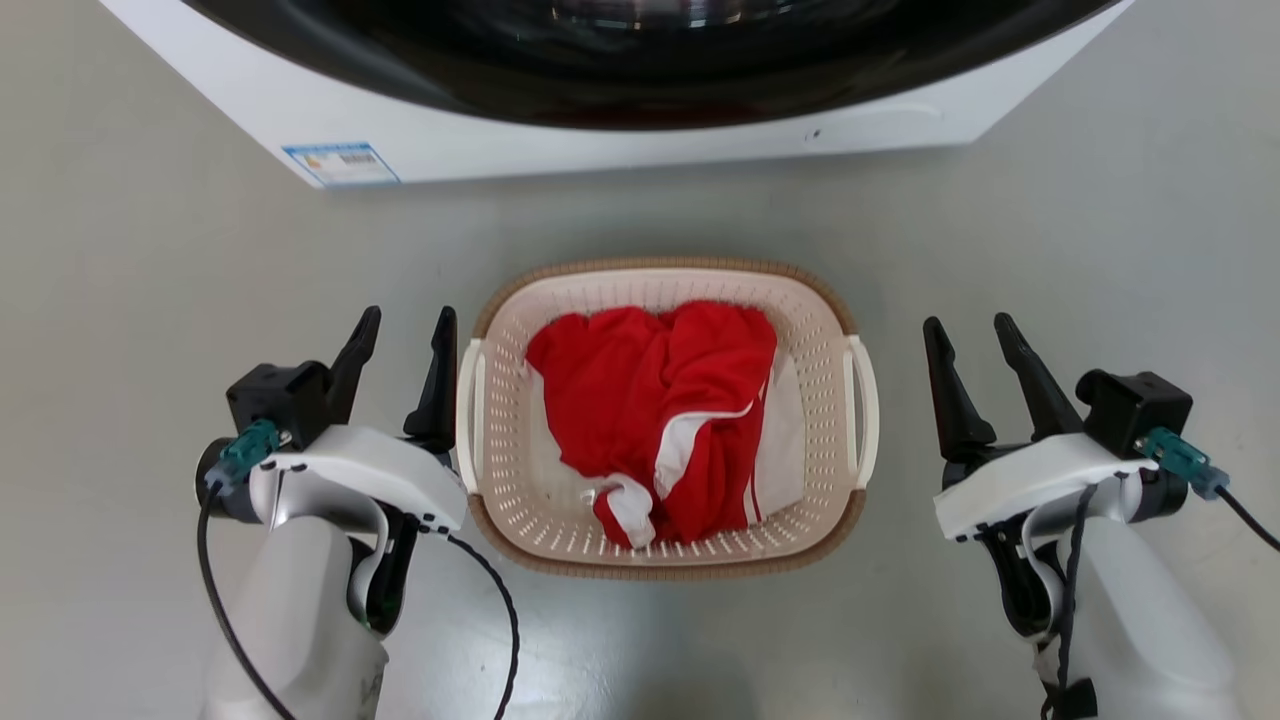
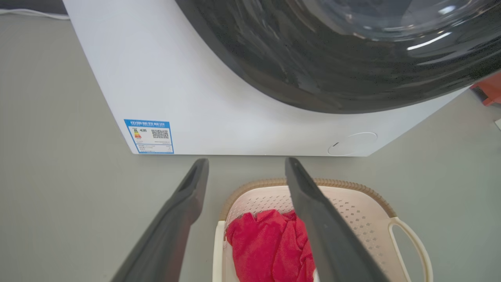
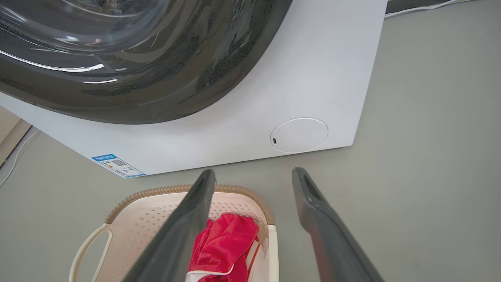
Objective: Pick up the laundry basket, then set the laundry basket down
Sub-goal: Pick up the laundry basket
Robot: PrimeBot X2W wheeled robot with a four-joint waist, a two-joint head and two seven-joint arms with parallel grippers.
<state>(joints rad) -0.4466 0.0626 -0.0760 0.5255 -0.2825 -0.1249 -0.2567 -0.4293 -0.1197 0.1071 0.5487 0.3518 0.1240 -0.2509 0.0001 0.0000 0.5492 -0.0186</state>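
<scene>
At the far side of the grey floor (image 1: 1100, 250) stands a white washing machine (image 1: 600, 150) with a dark round door. Nearer, on the floor between the arms, sits the laundry basket (image 1: 660, 268), holding a red-and-white garment (image 1: 660, 400). The left gripper (image 1: 410, 315) is just beside the basket's left side, fingers spread. The right gripper (image 1: 968, 322), also spread, stands apart on the right. The machine's blue-edged label (image 2: 149, 136) shows a QR code; its print is too small to read.

1. My left gripper (image 1: 410, 318) and right gripper (image 1: 968, 322) each have two long dark tapered fingers (image 1: 437, 380).
2. I see glossy white wrist shells (image 1: 370, 465), pale grey forearms (image 1: 290, 600).
3. Also black camera blocks (image 1: 275, 395), teal connectors (image 1: 245, 447), thin black cables (image 1: 514, 630).
</scene>
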